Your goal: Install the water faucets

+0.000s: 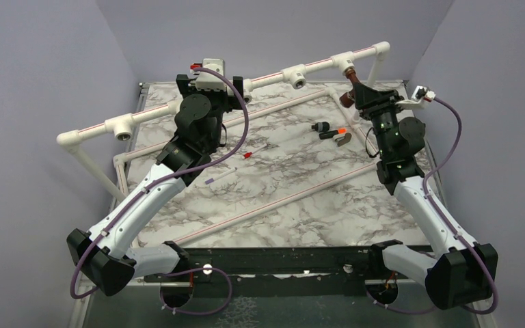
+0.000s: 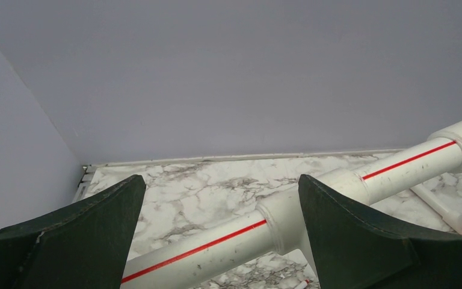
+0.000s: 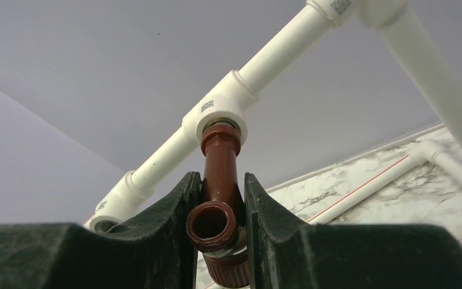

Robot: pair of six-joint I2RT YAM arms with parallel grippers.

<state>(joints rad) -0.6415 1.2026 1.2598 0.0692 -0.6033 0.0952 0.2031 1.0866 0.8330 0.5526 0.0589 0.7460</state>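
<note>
Got the right gripper [image 3: 216,180] pinched tight on the reddish-brown faucet [image 3: 219,159], one dark finger on each side of its body. Sits up at the far right of the white pipe frame [image 1: 321,63], top end pushed against the mouth of a tee fitting [image 3: 222,111], round open spout facing the wrist camera. Can't tell how deep into the tee. Over on the left, seeing the left gripper [image 2: 219,186] spread wide, straddling a red-striped white pipe [image 2: 216,241] right by a coupling [image 2: 283,220], gripping nothing; can't say whether either finger touches it. Down on the marble-pattern table [image 1: 280,191], got a few loose bits: a small black part [image 1: 322,127] beside an orange-tipped piece [image 1: 338,131] and a grey bracket [image 1: 344,140] near the right arm, plus a red-tipped stick [image 1: 249,155] and a pale stick [image 1: 215,178] with a purple end nearer the middle. Can also spot a mid-rail tee [image 1: 294,75] and a left-hand tee [image 1: 121,127], mouths facing the arms.
</note>
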